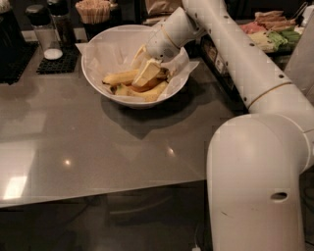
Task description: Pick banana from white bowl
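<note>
The white bowl, lined with crinkled white paper, stands at the back of the grey table. Several yellow bananas lie in it: one on the left and another along the front. My gripper reaches down into the bowl from the upper right. Its jaws are shut on a pale piece of banana in the pile, between the left banana and the front one. The fruit under the gripper is partly hidden by it.
A glass shaker stands on a black mat left of the bowl, with a cup of sticks behind it. Coloured packets lie at the back right. My white body fills the right foreground. The table's front edge runs across the lower left.
</note>
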`<state>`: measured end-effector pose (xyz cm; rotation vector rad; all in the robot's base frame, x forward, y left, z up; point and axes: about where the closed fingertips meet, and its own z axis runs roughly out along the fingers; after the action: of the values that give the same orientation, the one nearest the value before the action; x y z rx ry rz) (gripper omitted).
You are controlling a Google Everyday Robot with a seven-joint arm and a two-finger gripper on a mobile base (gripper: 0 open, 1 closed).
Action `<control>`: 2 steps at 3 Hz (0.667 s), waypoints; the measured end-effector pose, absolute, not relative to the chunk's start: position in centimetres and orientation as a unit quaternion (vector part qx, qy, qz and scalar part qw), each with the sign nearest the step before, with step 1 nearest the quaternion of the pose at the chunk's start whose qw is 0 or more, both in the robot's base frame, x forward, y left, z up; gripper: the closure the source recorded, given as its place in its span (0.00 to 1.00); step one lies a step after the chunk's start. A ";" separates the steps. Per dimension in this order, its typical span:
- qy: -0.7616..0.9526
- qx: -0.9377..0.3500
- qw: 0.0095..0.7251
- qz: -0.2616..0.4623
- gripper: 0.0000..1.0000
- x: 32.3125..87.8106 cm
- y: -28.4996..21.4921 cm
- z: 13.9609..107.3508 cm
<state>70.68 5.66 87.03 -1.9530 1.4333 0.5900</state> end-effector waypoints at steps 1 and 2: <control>0.549 -0.732 0.341 0.214 1.00 69.9 4.9 88.3; 0.533 -0.727 0.379 0.210 1.00 68.0 4.2 90.4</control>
<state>67.98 4.15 90.38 -1.8561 1.3606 0.5376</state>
